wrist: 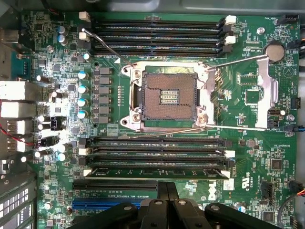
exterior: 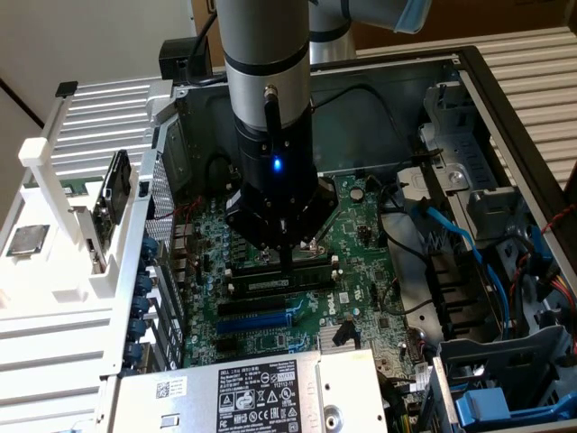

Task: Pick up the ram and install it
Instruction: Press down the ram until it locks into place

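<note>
1 arm, mine, lowered into open computer case (exterior: 505, 99). My gripper (exterior: 287, 257) hangs low over motherboard (exterior: 361, 271), fingers (wrist: 167, 198) pressed together, holding nothing I can see. Ram (exterior: 279, 284) lies lengthwise in memory slot just under my fingertips, pale label strip up, white end clips at both ends. Wrist view: open processor socket (wrist: 167, 98) sits between 2 banks of memory slots (wrist: 157, 152).

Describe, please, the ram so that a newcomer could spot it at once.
In the open computer case, find the green motherboard and its bare square processor socket. Of the four long slots between the socket and the shut hand, the ram fills the one nearest the hand, alone showing a green edge.
</note>
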{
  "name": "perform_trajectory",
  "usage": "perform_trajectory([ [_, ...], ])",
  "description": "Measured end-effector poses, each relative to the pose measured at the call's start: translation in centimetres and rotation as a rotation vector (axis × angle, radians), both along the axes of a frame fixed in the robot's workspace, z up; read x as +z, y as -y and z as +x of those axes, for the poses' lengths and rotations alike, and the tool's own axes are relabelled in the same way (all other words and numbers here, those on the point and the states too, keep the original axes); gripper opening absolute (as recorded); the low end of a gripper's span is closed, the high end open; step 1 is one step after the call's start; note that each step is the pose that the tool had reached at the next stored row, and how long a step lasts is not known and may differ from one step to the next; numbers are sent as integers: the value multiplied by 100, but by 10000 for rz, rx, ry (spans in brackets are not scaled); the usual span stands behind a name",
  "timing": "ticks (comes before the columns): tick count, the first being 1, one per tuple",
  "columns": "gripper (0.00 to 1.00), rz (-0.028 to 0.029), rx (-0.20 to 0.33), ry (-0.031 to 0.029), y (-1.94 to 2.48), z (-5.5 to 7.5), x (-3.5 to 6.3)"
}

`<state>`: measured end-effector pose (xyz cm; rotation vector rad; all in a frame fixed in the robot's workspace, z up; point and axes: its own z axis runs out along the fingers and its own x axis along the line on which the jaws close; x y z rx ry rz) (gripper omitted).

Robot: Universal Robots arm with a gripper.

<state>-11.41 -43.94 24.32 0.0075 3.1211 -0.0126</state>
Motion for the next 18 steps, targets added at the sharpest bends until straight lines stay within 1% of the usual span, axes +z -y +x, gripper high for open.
perform_trajectory([
  [7,11,0,-198,0,0,0,0],
  [12,11,0,-602,0,0,0,0],
  [18,11,0,-624,0,0,0,0],
])
